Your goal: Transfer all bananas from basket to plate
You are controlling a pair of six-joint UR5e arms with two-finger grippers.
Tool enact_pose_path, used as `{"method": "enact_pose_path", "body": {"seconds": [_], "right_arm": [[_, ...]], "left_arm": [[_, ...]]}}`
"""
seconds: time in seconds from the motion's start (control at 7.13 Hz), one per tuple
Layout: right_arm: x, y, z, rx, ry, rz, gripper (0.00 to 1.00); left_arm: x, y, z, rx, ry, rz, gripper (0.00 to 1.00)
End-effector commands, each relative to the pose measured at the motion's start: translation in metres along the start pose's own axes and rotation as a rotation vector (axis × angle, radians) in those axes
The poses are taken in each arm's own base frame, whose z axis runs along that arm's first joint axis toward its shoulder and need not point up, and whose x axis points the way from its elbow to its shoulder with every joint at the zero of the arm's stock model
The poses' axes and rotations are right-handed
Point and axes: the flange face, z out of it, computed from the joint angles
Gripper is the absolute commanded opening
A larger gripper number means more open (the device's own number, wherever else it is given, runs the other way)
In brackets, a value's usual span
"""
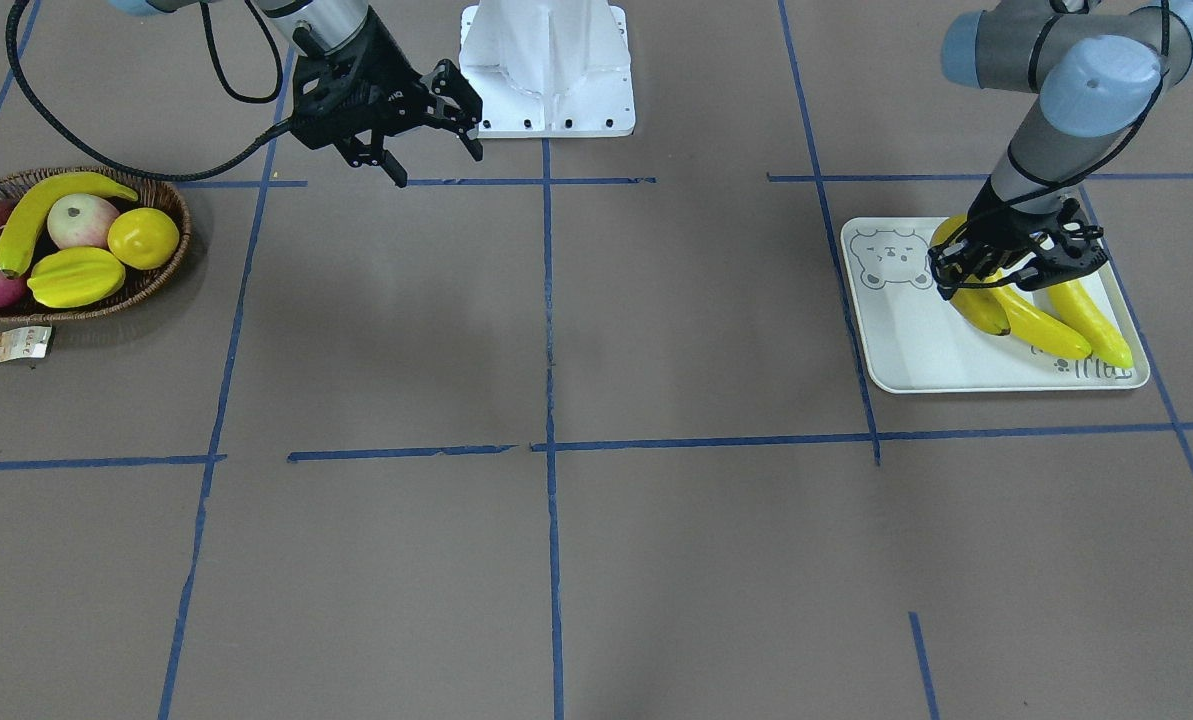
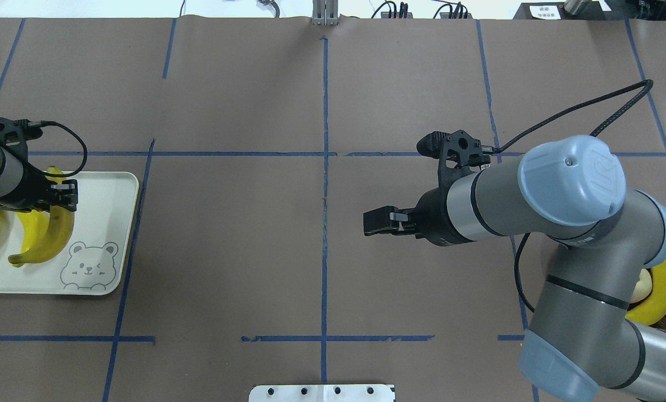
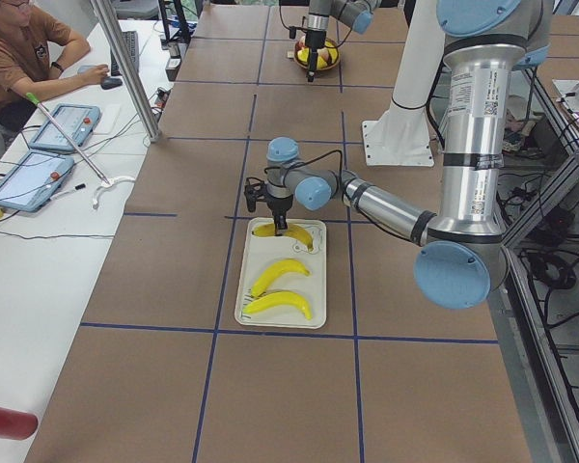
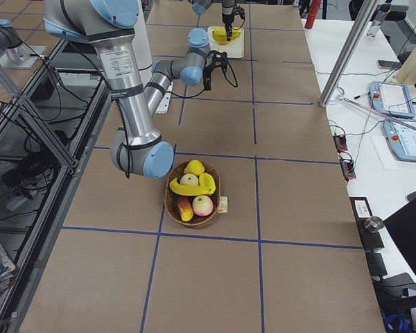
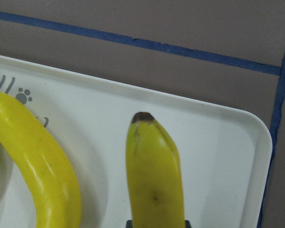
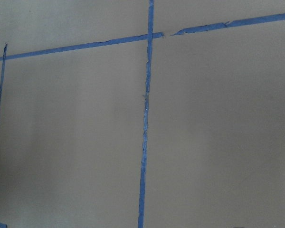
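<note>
Three bananas (image 1: 1041,325) on the plate (image 1: 906,340), one gripped by the left pincer (image 1: 1001,280); we see the right pincer (image 1: 438,168) open over the table (image 1: 656,550), fourth banana (image 1: 41,205) in the basket (image 1: 171,270).

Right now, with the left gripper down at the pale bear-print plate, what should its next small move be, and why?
Probably open the left gripper. It appears shut on a long curved yellow banana that lies low over the pale rectangular bear-print plate, beside two other bananas, so releasing should finish this placement.
</note>
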Motion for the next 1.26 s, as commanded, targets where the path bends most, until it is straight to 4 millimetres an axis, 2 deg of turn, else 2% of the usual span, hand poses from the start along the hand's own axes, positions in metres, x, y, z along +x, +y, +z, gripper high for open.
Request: {"method": "enact_pose_path", "body": {"seconds": [0.0, 0.14, 0.28, 0.42, 0.56, 0.84, 0.98, 1.12], "right_arm": [[0.001, 0.0, 0.001, 0.001, 0.004, 0.003, 1.0], [0.0, -0.001, 0.002, 0.001, 0.003, 0.002, 1.0], [0.0, -0.001, 0.002, 0.012, 0.004, 0.001, 1.0], [-0.003, -0.001, 0.0, 0.014, -0.001, -0.002, 1.0], [-0.003, -0.002, 0.0, 0.015, -0.002, -0.002, 1.0], [-0.004, -0.002, -0.004, 0.017, -0.008, -0.001, 1.0], [-0.002, -0.003, -0.009, 0.02, -0.01, 0.004, 1.0], [0.015, -0.001, -0.018, 0.015, 0.01, 0.018, 1.0]], "left_arm": [[-0.014, -0.006, 0.026, -0.022, -0.044, -0.023, 0.01], [-0.021, -0.007, 0.034, -0.032, -0.061, -0.029, 0.02], [-0.026, -0.008, 0.041, -0.037, -0.076, -0.035, 0.07], [-0.03, -0.01, 0.047, -0.043, -0.087, -0.041, 0.26], [-0.029, -0.01, 0.049, -0.044, -0.087, -0.037, 0.98], [-0.025, -0.012, 0.042, -0.036, -0.075, -0.034, 0.99], [-0.027, -0.019, 0.031, -0.023, -0.059, -0.042, 0.99], [-0.026, -0.028, 0.014, 0.0, -0.036, -0.022, 0.99]]}}
